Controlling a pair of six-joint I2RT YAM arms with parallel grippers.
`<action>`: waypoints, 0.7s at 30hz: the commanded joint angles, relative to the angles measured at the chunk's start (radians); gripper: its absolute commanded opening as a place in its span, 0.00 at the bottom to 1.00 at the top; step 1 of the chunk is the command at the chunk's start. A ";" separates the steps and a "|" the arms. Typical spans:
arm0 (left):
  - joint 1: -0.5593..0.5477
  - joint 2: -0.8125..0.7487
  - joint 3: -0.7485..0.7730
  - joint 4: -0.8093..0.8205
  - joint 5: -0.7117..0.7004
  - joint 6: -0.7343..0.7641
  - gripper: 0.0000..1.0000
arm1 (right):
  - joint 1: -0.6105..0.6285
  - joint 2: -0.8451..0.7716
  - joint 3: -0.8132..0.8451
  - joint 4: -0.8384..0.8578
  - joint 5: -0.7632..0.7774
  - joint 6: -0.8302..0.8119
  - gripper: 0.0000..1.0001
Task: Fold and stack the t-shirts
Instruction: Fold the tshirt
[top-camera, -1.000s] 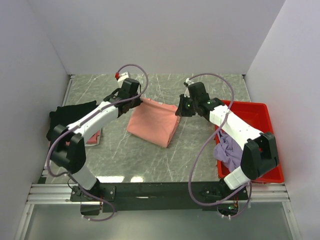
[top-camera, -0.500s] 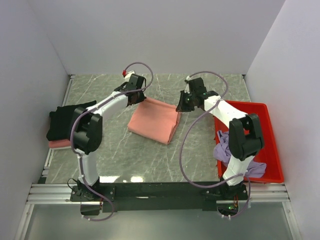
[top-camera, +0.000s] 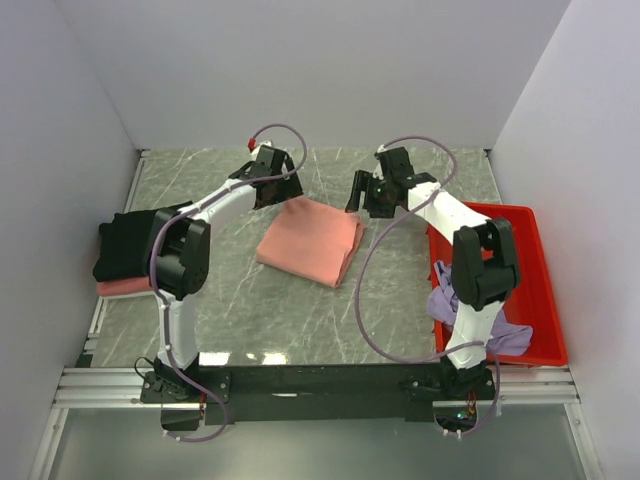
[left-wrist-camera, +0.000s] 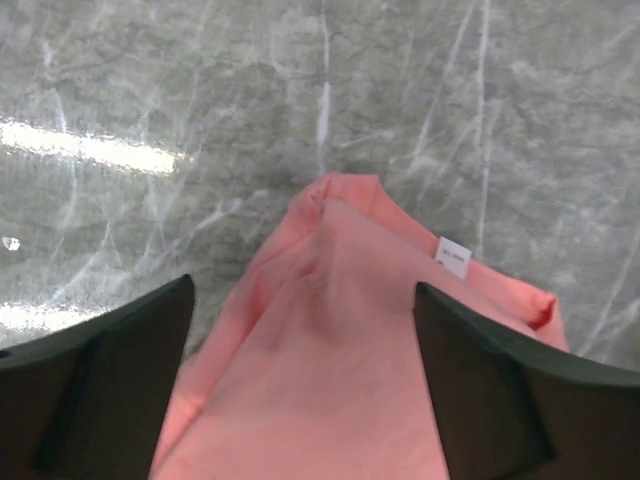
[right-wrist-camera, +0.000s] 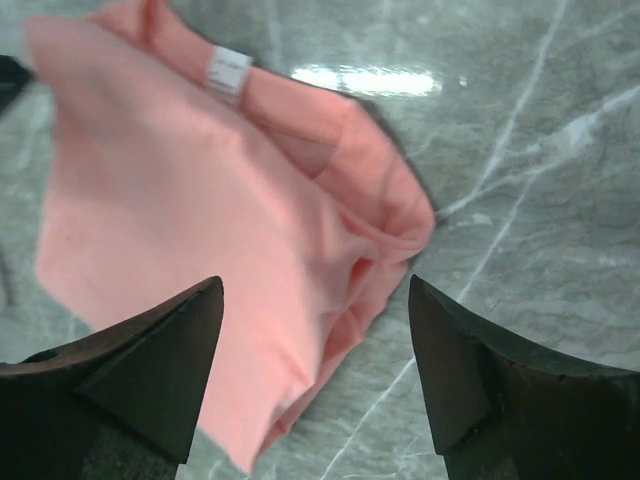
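Note:
A salmon-pink t-shirt (top-camera: 310, 240) lies folded on the marble table, its white neck label (left-wrist-camera: 453, 256) near the far edge. My left gripper (top-camera: 283, 190) hangs open over the shirt's far left corner; the cloth (left-wrist-camera: 340, 350) lies loose between its dark fingers (left-wrist-camera: 100, 390). My right gripper (top-camera: 358, 195) stands open over the far right corner, its fingers (right-wrist-camera: 490, 380) clear of the folded edge (right-wrist-camera: 180, 200). A black t-shirt (top-camera: 135, 245) rests on a pink one (top-camera: 125, 287) at the left edge. A lavender t-shirt (top-camera: 460, 300) lies crumpled in the red tray.
The red plastic tray (top-camera: 530, 260) sits at the right edge beside the right arm. White walls close in the table at the back and both sides. Purple cables loop over both arms.
Both grippers were shut on the salmon-pink shirt's far edge and have opened, letting it go. The arms reached a little farther back, and the shirt now lies flat.

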 joint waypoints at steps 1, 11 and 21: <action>-0.004 -0.132 -0.028 0.048 0.054 0.006 0.99 | 0.004 -0.137 -0.017 0.037 -0.060 0.005 0.81; -0.051 -0.299 -0.332 0.190 0.177 -0.069 0.99 | 0.110 -0.142 -0.092 0.168 -0.154 0.092 0.85; -0.106 -0.284 -0.478 0.233 0.122 -0.089 0.99 | 0.096 0.121 0.076 0.068 0.019 0.089 0.85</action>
